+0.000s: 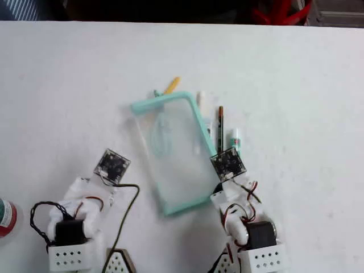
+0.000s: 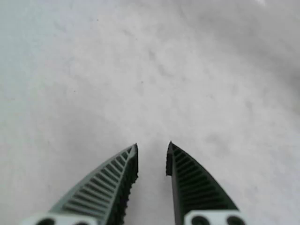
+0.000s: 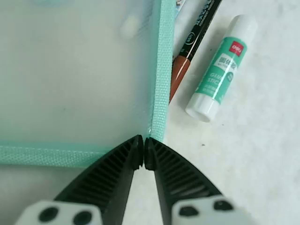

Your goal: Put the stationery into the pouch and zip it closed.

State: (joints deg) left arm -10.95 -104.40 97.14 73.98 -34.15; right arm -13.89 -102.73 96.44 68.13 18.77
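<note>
Hidden stuff first. From the high view I can't see either set of fingers, because each arm's camera board sits right over them. The yellow thing [image 1: 172, 85] and the white stick [image 1: 200, 101] at the far end of the pouch [image 1: 176, 170] are partly tucked behind its teal trim, so I can't say what they are. There's also a faint greenish loop showing through the pouch wall that I can't make out. A red and green object [image 1: 5, 217] is cut off at the counter's [image 1: 296, 74] edge, near the left arm [image 1: 77, 207].

The left gripper [image 2: 152, 150] hangs over bare counter, well apart from the pouch. Its fingers [image 2: 117, 183] are parted by a narrow gap and have nothing between them.

The right gripper [image 3: 142, 146] sits at the pouch's near corner. Its fingers are pressed almost together with just a dark sliver between the tips. The tips cover the spot where the two trim edges meet, so I can't tell if any trim is pinched or if they're only resting on it.

The pouch lies flat and tilted mid-counter between the arms. A brown pen [image 3: 187, 47] lies just beside its long edge on the right arm's [image 1: 244, 219] side. The glue stick [image 3: 218, 70] lies just past the pen, and both are outside on the counter.
</note>
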